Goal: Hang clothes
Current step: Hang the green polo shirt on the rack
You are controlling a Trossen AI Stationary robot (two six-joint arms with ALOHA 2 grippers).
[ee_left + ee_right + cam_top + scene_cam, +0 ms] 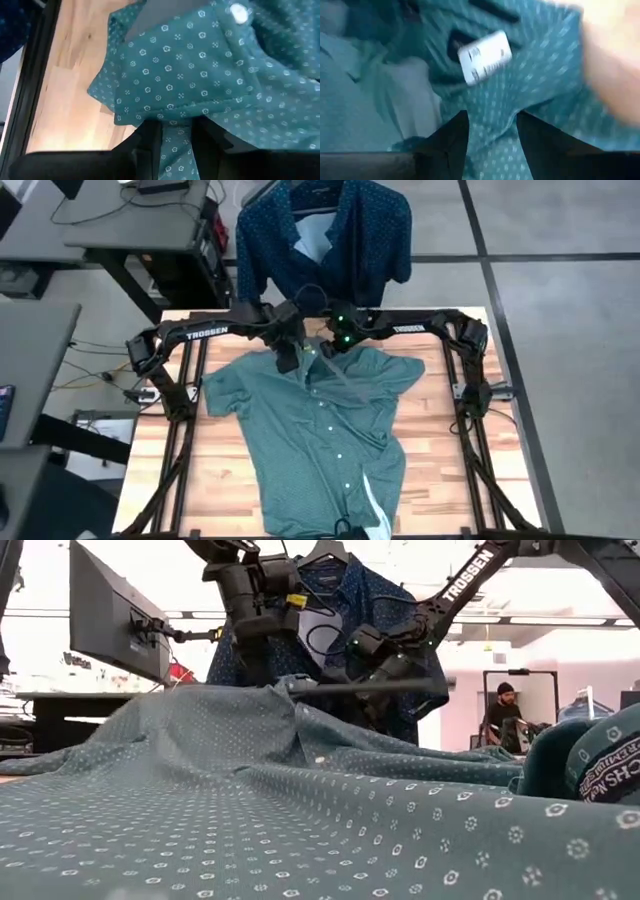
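A: Where are the grippers?
B: The left gripper [175, 142] pinches a fold of the teal shirt [315, 435] at its collar; the right gripper [492, 137] has cloth between its parted fingers, grip unclear.
A: What does only one view give?
B: The right wrist view shows the white neck label [485, 57]; the low view shows the navy shirt [330, 625] hanging behind.
A: How does the teal shirt lie?
B: Flat on the table [440, 440], collar toward the far edge, hem toward the near edge.
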